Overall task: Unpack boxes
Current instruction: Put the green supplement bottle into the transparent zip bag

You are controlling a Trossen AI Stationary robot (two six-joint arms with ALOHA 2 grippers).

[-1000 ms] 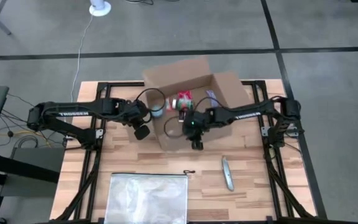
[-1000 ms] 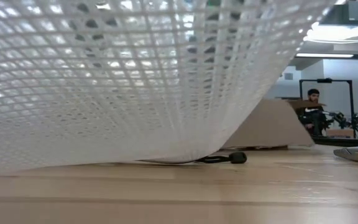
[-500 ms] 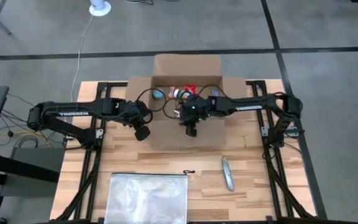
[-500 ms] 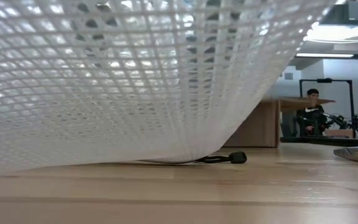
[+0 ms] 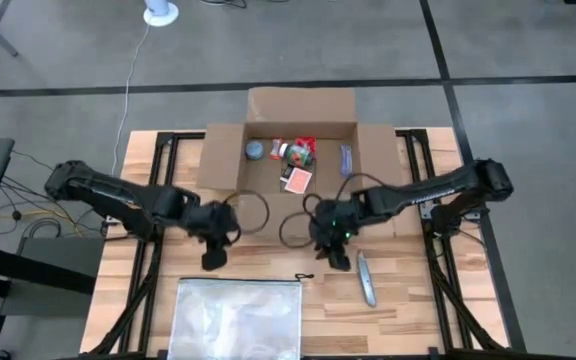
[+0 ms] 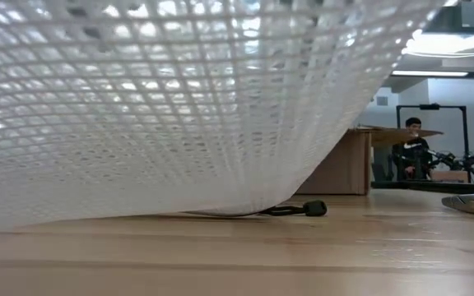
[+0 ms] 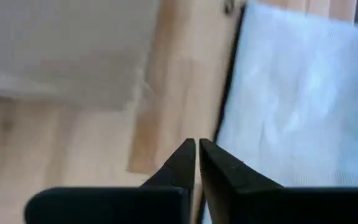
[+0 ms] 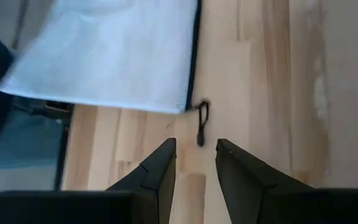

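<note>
Overhead, the cardboard box [image 5: 300, 155] is sitting open at the worktop's [image 5: 438, 300] far edge, holding small packets. Left pincer [image 7: 197, 163] is showing fingers together beside the mesh zip bag [image 7: 303, 99]. Right pincer [image 8: 196, 152], slightly apart, is hovering over the zipper pull [image 8: 201, 118]; it could snag the bag.

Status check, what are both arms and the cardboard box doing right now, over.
Left pincer shut, empty, over bare table. Right pincer open, empty, beside the knife. Box open at the far edge, items inside. Zip bag at the near edge.
</note>
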